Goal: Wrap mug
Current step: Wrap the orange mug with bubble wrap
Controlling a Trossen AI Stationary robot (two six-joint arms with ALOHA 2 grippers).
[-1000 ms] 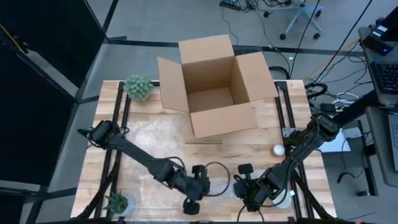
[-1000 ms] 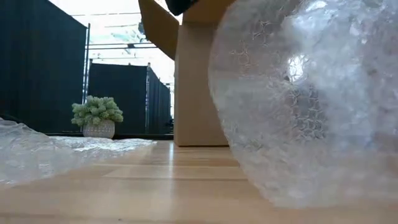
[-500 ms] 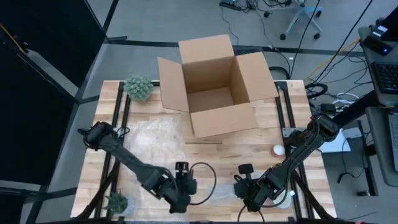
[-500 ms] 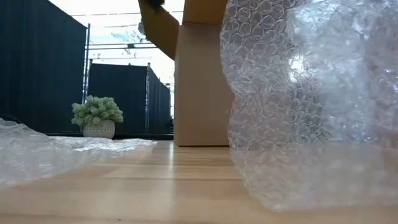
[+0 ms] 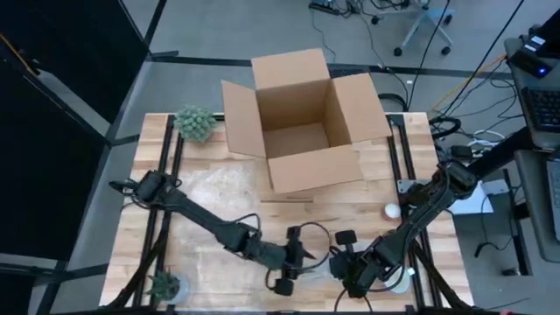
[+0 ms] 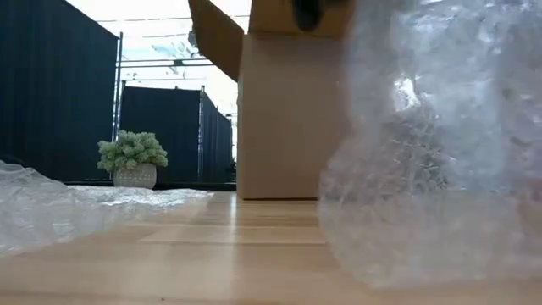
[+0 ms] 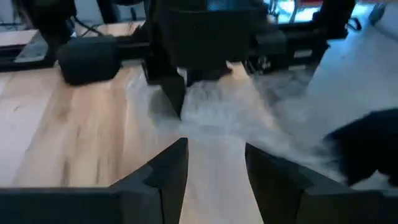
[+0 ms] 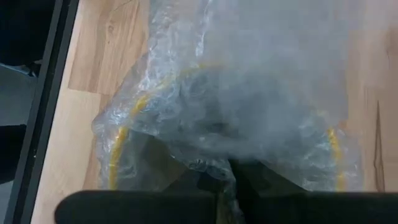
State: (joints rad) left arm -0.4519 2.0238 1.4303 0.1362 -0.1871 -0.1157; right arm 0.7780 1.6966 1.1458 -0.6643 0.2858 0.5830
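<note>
Nearest the front edge of the pale wooden worktop (image 5: 210, 201), the mug sits bundled inside a clear bubble-wrap sheet (image 6: 432, 161), only a yellow rim showing through the plastic in the right wrist view (image 8: 118, 149). The right pincer (image 5: 354, 278) is clamped on that sheet at the bundle. Just beside it, the left pincer (image 5: 287, 278) has its fingers apart (image 7: 163, 174), empty, aimed at the loose wrap. To do the fold well, the left should probably catch a free edge and draw it snugly over while the right holds firm. Farther back stand an open brown cardboard box (image 5: 302, 118) and a small green potted plant (image 5: 194, 122).
</note>
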